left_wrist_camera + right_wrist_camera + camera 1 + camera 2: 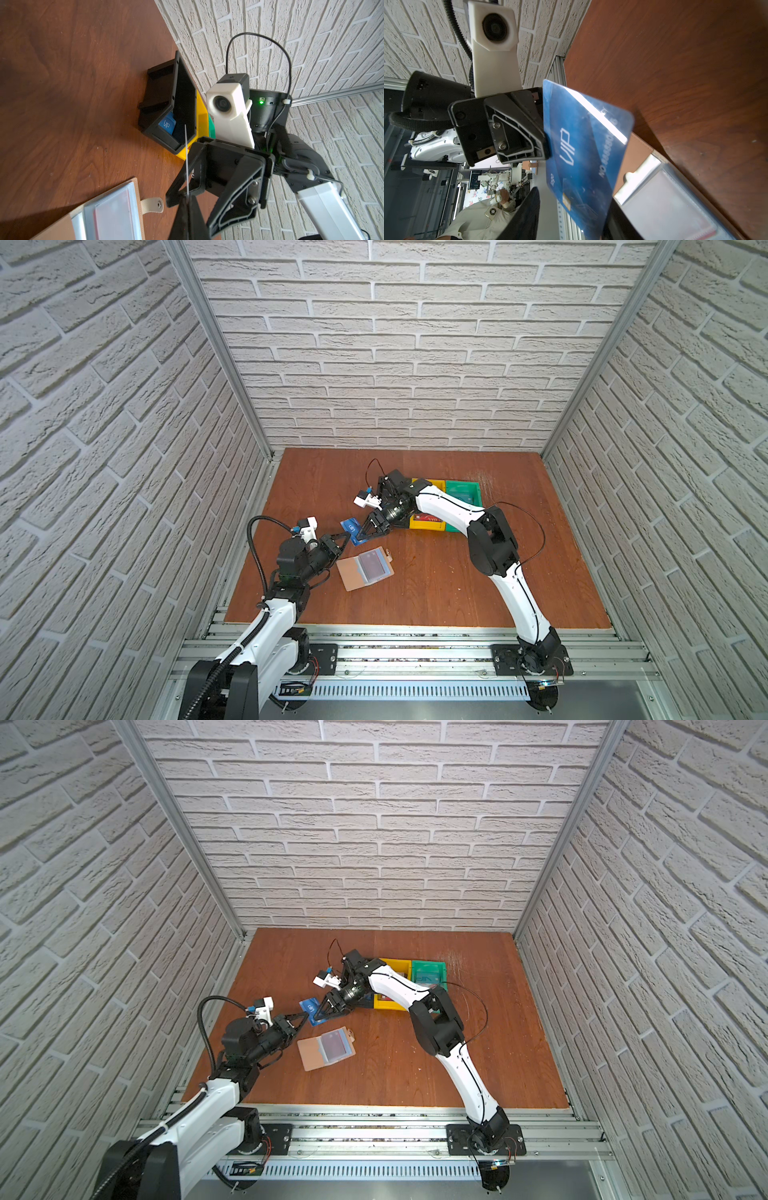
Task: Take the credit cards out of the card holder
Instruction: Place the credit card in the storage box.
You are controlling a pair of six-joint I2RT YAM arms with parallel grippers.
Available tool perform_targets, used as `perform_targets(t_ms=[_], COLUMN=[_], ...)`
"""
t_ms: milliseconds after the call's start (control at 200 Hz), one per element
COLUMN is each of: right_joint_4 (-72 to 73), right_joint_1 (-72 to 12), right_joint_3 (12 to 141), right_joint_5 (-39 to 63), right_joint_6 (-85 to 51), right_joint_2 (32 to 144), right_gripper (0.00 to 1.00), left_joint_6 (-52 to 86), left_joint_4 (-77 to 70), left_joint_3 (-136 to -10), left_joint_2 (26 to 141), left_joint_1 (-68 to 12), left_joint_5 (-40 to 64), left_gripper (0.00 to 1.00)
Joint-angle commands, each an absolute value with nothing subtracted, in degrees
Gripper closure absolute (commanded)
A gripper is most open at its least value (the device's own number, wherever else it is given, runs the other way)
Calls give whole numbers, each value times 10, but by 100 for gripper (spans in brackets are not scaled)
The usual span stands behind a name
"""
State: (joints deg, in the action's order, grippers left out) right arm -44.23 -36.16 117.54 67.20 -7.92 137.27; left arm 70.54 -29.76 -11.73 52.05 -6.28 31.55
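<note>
Nearest the viewer, at 6 o'clock, both arm bases sit on a metal rail [415, 649] along the front edge of the tabletop [436, 597]. Both arms reach to one meeting point at about 9 o'clock from the tabletop's middle, where a blue card [351, 527] printed "VIP" is held in the air on edge. The left gripper [347, 536] has its fingers pinched tight on the middle of one long edge of the card. The right gripper [360, 539] comes in from 2 o'clock with its fingers part-way open, one on each side of the card's short end. The left wrist view shows a gap beside the card, so it does not look clamped by the right gripper. The card's long axis runs roughly from 11 to 5 o'clock in both top views. Close by, at 8 o'clock, the tan holder [365, 569] lies open and flat, with a reddish card [372, 562] showing through its clear sleeve, not yet taken out. Three bins stand in a row near 1 o'clock:
- the black bin [160, 93] holds a second blue card [167, 124];
- the yellow bin [424, 526] holds a red card [428, 517];
- the green bin [463, 483] holds a teal card [460, 493].

This reads as a handover: the right arm, nearer the bins, likely needs to close on the card before the left lets go.
</note>
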Motion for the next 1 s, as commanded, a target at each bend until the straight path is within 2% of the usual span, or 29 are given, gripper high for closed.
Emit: perform_targets(t_ms=[0, 380, 540, 645, 710, 885, 995], right_joint_4=[-413, -386, -378, -379, -383, -413, -450], right_joint_1=[-363, -360, -359, -360, -360, -359, -356], right_joint_3=[1170, 1172, 1172, 1172, 1172, 1172, 1182], right_joint_5=[682, 683, 685, 690, 690, 686, 682], right_joint_6=[-88, -112, -122, -120, -117, -81, -33], right_joint_2=[1347, 1340, 1339, 1339, 1339, 1336, 1337], right_gripper=[56, 65, 78, 90, 94, 94, 94], left_joint_6=[691, 674, 674, 675, 675, 670, 658], left_joint_4=[-302, -220, -228, -238, -243, -227, -190], left_joint_3=[-114, -95, -93, -96, -97, -97, -106], left_joint_2=[514, 473, 485, 498, 503, 494, 478], left_joint_1=[-69, -73, -76, -79, -82, -82, -82], left_joint_5=[306, 280, 279, 282, 283, 276, 272], left_gripper=[94, 93, 93, 91, 89, 77, 75])
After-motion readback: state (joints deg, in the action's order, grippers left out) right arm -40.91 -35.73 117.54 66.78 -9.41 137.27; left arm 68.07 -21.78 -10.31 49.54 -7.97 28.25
